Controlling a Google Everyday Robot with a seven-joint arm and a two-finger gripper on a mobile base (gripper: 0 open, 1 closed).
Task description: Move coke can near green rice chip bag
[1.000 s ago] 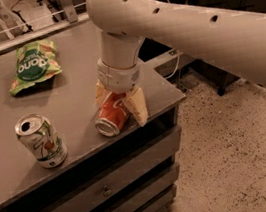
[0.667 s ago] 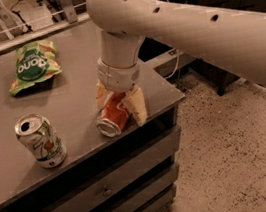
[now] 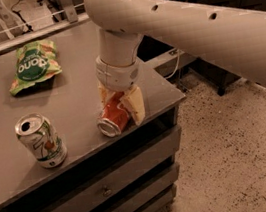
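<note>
The red coke can point(image 3: 112, 117) lies on its side near the front right edge of the grey table point(image 3: 75, 95), its silver end facing me. My gripper point(image 3: 121, 107) reaches down from the big white arm and its yellowish fingers point(image 3: 135, 106) sit on either side of the can, closed on it. The green rice chip bag point(image 3: 33, 65) lies flat at the far left of the table, well apart from the can.
A white-and-green can point(image 3: 41, 140) stands upright at the front left of the table. The table is a drawer cabinet; its right edge drops to a speckled floor point(image 3: 233, 162). Metal shelving and cables stand behind.
The gripper has closed without moving from its place; the can still lies on the table between the fingers. The bag and the other can have not moved.
</note>
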